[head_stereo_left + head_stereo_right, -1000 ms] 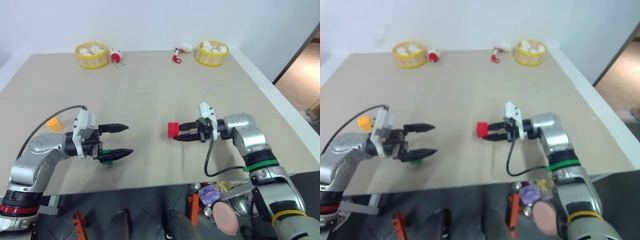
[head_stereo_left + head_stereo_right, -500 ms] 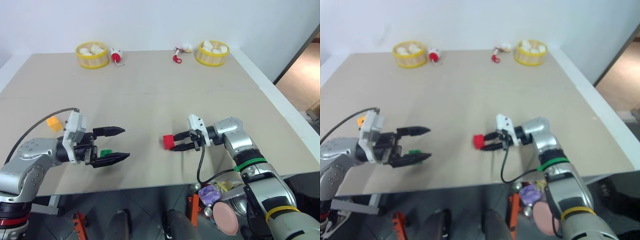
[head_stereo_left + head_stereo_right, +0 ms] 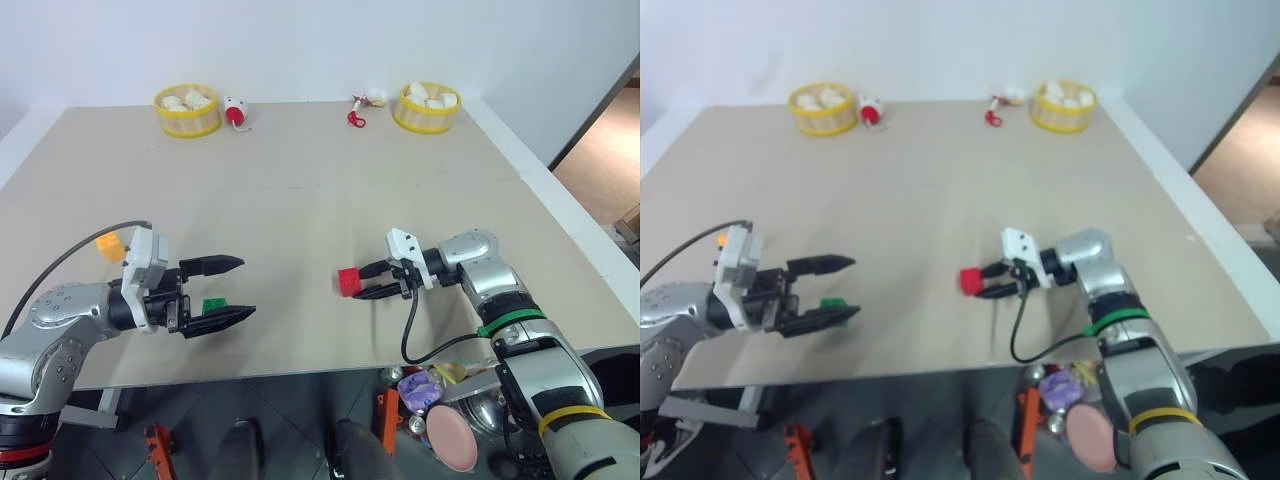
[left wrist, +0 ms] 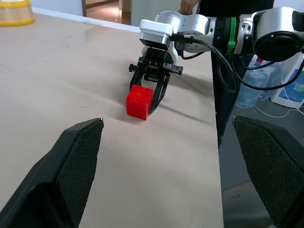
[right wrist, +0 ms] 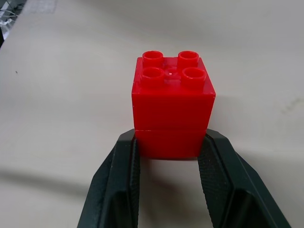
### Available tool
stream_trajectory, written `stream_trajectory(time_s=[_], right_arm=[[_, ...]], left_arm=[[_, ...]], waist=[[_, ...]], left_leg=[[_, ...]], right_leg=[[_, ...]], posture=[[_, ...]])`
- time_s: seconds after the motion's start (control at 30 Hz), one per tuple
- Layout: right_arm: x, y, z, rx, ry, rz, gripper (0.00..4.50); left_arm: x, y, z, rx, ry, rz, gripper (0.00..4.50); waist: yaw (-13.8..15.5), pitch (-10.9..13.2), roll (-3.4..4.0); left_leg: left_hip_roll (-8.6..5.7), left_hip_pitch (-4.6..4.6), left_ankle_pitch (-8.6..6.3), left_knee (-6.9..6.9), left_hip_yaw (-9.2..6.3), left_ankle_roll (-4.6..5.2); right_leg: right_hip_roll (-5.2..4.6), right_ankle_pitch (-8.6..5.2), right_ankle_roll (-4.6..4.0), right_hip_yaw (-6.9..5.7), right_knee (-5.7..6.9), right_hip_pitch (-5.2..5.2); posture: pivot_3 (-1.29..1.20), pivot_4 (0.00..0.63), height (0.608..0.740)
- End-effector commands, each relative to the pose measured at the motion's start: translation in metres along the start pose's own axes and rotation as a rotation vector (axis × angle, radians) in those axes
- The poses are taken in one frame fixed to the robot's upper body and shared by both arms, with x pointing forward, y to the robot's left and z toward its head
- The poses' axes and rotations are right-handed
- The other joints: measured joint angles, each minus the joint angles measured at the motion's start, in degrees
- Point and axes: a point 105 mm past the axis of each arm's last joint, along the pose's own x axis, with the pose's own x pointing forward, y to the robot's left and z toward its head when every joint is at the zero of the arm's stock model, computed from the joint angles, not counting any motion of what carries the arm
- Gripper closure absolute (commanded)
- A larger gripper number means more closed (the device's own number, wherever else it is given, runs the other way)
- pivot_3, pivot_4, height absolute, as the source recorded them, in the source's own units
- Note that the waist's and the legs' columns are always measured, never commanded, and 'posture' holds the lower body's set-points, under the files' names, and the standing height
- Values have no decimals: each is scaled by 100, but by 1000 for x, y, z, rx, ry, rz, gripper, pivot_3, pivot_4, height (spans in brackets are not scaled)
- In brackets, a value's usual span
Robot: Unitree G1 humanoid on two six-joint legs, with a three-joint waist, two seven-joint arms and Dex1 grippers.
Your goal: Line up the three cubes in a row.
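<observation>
Wide bare stretch of counter [image 3: 300, 190] between the far baskets and the near arms. Between left gripper [image 3: 238, 291] and red cube [image 3: 348, 282], open surface, nothing in the way. Green cube [image 3: 213, 306] lodged between the left jaws, which stand wide. Orange-yellow cube [image 3: 110, 245] behind the left arm. Two yellow-rimmed baskets [image 3: 187, 109] and small red-and-white objects [image 3: 234, 111] lined along the far edge.

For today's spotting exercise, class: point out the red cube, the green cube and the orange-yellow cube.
red cube [image 5: 172, 97]: right wrist view, front face.
green cube [image 3: 212, 305]: left eye view, top.
orange-yellow cube [image 3: 110, 245]: left eye view, top.
</observation>
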Motion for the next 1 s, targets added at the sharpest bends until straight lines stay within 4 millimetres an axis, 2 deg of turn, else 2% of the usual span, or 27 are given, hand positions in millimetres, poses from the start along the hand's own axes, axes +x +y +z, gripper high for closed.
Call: stream_trajectory(time_s=[0.03, 0.27, 0.33, 0.57, 0.73, 0.9, 1.0], right_arm=[[-9, -3, 2, -27, 19, -8, 3333], [-2, -4, 0, -25, 27, -4, 3333], [0, -7, -1, -24, 41, -15, 2282], [0, -13, 3, -24, 39, -31, 21], [-6, -13, 8, -10, 20, -8, 21], [-20, -6, 7, 13, 43, 45, 21], [-36, -8, 5, -16, 91, 22, 21]], left_arm=[[2, -2, 10, 47, -23, -12, 0], [3, -2, 12, 53, -34, -6, 0], [3, -3, 12, 55, -37, -4, 0], [3, -7, 14, 57, -49, 5, 0], [3, -8, 14, 55, -52, 14, 0], [-4, -7, 13, 39, -46, 35, 0], [-16, -8, 4, 16, -2, 63, 0]], waist=[[0, 0, 0], [-3, -1, -1], [-5, -1, -1], [-7, -2, -3], [-7, -2, -3], [-3, -1, -2], [-6, -1, -2]], left_leg=[[0, 0, 0, 0, 0, 0], [0, 1, 0, 0, 1, 0], [0, 4, 0, 1, 1, 0], [0, 4, 0, -1, 1, 0], [0, 4, -4, -8, -1, 1], [-1, 3, -4, -7, 0, 1], [-1, 3, -4, -4, 3, 1]], right_leg=[[0, 0, 0, -1, 0, 0], [0, 0, 1, 1, 0, 1], [0, 2, -1, 1, 0, 2], [0, 2, -1, 1, 0, 2], [2, -6, 2, 1, 0, 1], [0, -6, 3, 3, 0, 1], [-2, -6, 2, 5, 0, 1]], posture=[[0, 150, 740], [0, 150, 740], [0, 150, 740], [0, 150, 740], [0, 150, 740], [0, 150, 740], [0, 150, 740]])
